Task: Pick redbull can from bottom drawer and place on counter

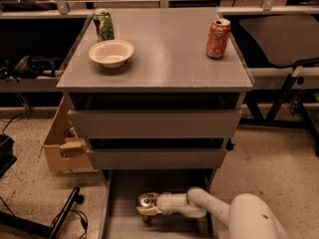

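Two jaws of the gripper [148,208] are being pressed onto the redbull can [147,200] inside the bottom drawer [119,218], below the worktop's [164,59] front edge. An orange can [218,39] stands near its back right corner, a green can [103,25] and a bowl [111,53] near its back left.

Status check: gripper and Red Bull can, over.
Gripper down in bottom drawer, at redbull can. Can inside drawer. Bowl, green can, orange can on counter.
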You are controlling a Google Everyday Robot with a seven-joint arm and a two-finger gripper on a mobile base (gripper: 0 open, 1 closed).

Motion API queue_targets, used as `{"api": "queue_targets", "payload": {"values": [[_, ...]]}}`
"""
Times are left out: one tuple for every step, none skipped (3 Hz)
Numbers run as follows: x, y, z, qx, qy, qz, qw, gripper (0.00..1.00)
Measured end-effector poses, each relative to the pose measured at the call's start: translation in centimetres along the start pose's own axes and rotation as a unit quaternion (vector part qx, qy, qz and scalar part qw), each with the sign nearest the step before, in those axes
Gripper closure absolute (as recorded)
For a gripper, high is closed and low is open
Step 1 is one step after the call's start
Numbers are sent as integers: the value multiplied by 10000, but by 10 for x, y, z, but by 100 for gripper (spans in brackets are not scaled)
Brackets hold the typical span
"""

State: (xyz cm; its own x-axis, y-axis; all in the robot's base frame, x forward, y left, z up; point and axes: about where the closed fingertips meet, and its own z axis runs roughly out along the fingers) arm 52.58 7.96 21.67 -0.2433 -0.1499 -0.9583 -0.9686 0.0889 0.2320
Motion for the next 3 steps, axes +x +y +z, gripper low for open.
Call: {"api": "queue_targets", "payload": {"values": [[-64, 9, -38, 94, -172, -101, 9998, 100], [-134, 28, -102, 391, -228, -194, 9988, 100], [-212, 82, -161, 358, -285, -92, 9989, 100]]}}
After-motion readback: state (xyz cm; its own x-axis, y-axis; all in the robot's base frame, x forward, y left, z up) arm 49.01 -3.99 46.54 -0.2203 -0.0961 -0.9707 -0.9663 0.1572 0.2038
